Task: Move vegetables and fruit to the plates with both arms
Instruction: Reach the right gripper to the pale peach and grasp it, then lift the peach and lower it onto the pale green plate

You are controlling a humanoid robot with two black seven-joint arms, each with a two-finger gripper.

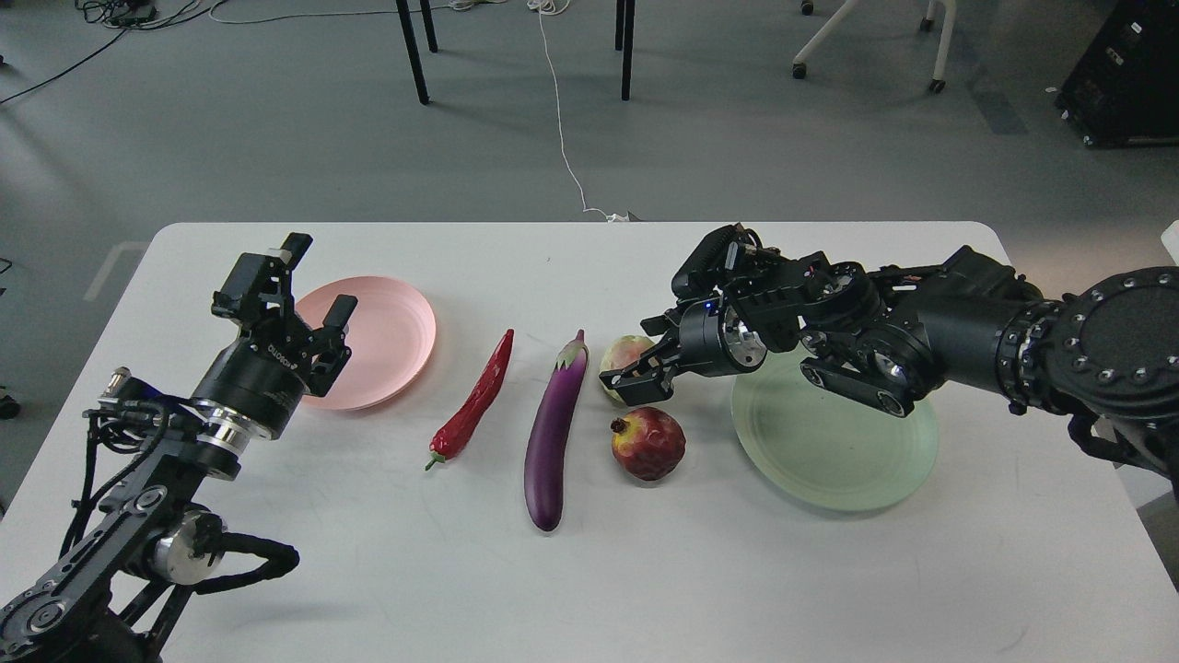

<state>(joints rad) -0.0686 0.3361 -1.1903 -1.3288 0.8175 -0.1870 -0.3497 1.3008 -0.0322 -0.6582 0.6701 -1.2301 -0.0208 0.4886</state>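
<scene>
The pale yellow-green fruit (620, 358) sits mid-table behind the dark-red pomegranate (648, 443). My right gripper (637, 383) is low over the pale fruit's near right side, its fingers spread and covering part of the fruit. The red chili (475, 401) and the purple eggplant (554, 428) lie side by side left of the fruit. The pale pink plate (387, 336) is at the left and the pale green plate (834, 442) at the right; neither holds anything. My left gripper (318, 279) is open and empty, raised over the pink plate's left edge.
My right forearm (921, 331) reaches across the green plate's far rim. The white table (737, 571) has bare surface along its front. Chair legs and cables stand on the floor beyond the far edge.
</scene>
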